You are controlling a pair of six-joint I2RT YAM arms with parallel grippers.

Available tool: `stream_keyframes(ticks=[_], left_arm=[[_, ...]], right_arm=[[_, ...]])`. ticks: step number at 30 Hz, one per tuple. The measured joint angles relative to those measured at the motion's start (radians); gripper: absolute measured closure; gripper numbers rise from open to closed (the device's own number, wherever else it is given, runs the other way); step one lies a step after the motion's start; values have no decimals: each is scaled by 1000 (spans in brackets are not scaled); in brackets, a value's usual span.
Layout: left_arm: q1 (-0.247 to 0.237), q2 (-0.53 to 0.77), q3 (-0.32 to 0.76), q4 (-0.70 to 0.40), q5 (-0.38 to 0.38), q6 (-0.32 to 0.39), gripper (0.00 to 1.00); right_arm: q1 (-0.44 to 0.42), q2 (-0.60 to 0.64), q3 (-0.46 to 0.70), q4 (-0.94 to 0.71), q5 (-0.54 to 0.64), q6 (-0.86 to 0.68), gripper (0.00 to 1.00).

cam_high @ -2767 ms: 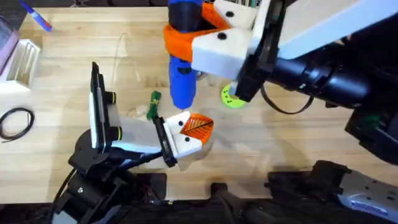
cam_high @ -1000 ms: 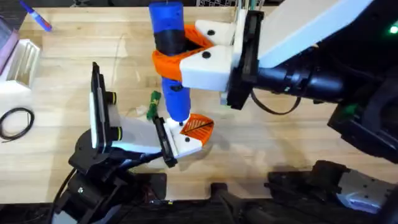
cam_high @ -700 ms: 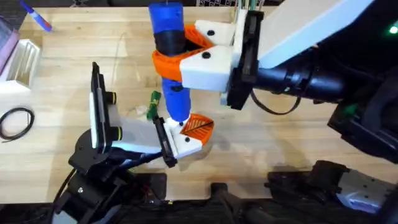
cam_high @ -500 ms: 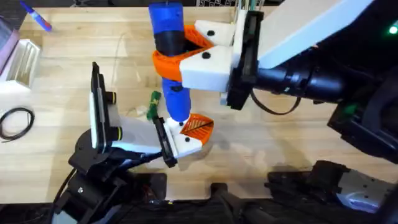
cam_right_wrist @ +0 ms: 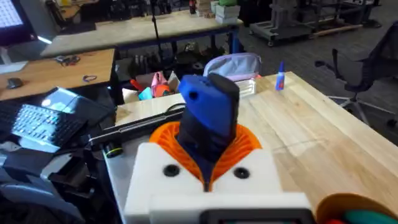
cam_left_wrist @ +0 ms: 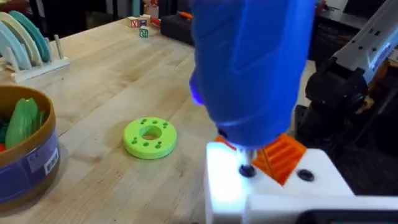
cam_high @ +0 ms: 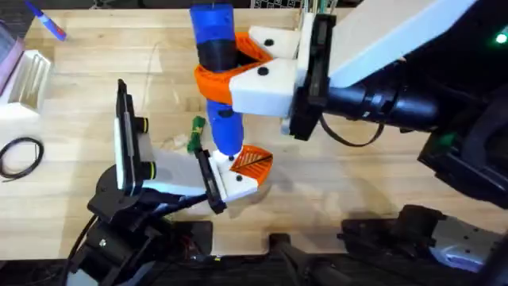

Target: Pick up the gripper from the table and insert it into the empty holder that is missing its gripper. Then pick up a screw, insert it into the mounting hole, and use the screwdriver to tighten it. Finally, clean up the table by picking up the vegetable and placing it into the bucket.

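Observation:
My right gripper (cam_high: pixel 226 67) is shut on the blue screwdriver (cam_high: pixel 213 24), which stands upright. Its bit presses on a screw (cam_left_wrist: pixel 247 170) in the white holder (cam_left_wrist: pixel 273 186). The orange ribbed gripper (cam_high: pixel 254 161) sits seated in that holder (cam_high: pixel 238 184), at the end of my left arm's gripper (cam_high: pixel 238 171). In the right wrist view white fingers with orange pads (cam_right_wrist: pixel 249 142) clamp the screwdriver (cam_right_wrist: pixel 208 118). A slim dark green vegetable (cam_high: pixel 194 135) lies on the table just left of the screwdriver's tip. The bucket (cam_left_wrist: pixel 25 155) holds a green toy (cam_left_wrist: pixel 22 118).
A lime-green disc with holes (cam_left_wrist: pixel 149 137) lies on the table between the bucket and the holder. A white rack (cam_high: pixel 28 75), a black cable loop (cam_high: pixel 20 155) and a blue pen (cam_high: pixel 48 22) sit at the table's left side.
Since 2.8 s ago my right arm moved left and brought the screwdriver's tip down onto the holder. Over the last second nothing has visibly moved.

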Motion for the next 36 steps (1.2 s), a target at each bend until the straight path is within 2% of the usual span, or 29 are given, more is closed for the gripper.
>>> stream_keyframes(ticks=[9,14,22,25,29,36], left_arm=[[0,-2,0,2,-20,0,991],[0,-2,0,2,-21,0,991],[0,-2,0,2,-21,0,991],[0,-2,0,2,-21,0,991],[0,-2,0,2,-21,0,991],[0,-2,0,2,-21,0,991]], right_arm=[[-23,-1,-20,90,-19,-2,979],[-46,-42,-19,148,-10,-6,979],[-81,-50,-19,94,-11,-30,979],[-131,-50,-19,-13,11,-109,979],[-241,-29,-19,-187,141,-281,979],[-497,145,-19,-294,390,-581,979]])
